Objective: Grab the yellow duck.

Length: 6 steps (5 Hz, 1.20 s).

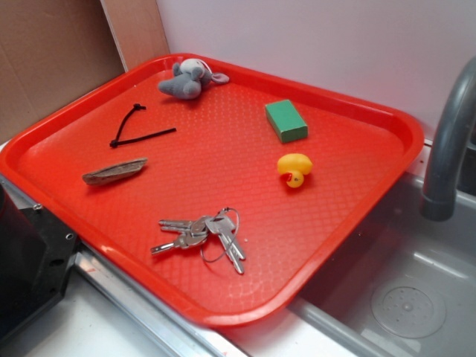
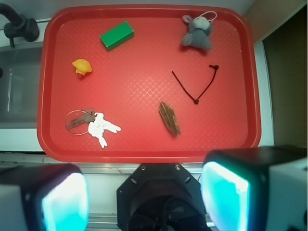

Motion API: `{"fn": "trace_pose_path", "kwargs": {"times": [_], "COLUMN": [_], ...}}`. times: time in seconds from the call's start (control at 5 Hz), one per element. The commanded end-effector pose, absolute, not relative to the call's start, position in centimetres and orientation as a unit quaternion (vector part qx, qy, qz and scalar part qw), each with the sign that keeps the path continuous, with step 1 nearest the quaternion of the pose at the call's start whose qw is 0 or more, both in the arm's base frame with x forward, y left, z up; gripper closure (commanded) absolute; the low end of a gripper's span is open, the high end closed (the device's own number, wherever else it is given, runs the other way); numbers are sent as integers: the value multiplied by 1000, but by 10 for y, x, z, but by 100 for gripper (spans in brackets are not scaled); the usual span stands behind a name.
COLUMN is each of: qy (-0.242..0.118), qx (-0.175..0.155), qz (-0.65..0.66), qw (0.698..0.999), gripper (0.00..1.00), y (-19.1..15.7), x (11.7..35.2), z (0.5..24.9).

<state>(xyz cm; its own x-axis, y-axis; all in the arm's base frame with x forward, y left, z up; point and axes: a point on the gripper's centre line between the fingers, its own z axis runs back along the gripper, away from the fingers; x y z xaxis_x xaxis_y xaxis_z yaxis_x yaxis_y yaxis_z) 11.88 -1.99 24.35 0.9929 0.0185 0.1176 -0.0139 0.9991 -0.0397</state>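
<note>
Exterior view: glossy yellow duck, orange-red beak.

Wrist view: gripper cut off by bottom edge; both fingers blurred, tips in frame. Faucet cropped at left edge. Exterior view: faucet cut by right edge, top unseen. Black robot base cropped at left. Duck face too small to make out.
</note>
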Motion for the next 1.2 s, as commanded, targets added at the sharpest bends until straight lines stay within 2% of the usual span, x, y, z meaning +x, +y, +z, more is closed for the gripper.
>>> {"fn": "trace_pose_path", "kwargs": {"times": [0.0, 0.2, 0.4, 0.6, 0.8, 1.0], "qy": [-59, -44, -35, -28, -39, -42], "qx": [-19, -28, -41, -56, -58, -42], "qz": [8, -26, -60, -100, -152, -167], "qw": [998, 998, 997, 993, 986, 984], "gripper": [0, 0, 0, 0, 0, 0], "y": [-20, -37, -61, -100, -146, -165], "x": [119, 167, 186, 191, 178, 185], "z": [244, 240, 230, 227, 236, 226]}}
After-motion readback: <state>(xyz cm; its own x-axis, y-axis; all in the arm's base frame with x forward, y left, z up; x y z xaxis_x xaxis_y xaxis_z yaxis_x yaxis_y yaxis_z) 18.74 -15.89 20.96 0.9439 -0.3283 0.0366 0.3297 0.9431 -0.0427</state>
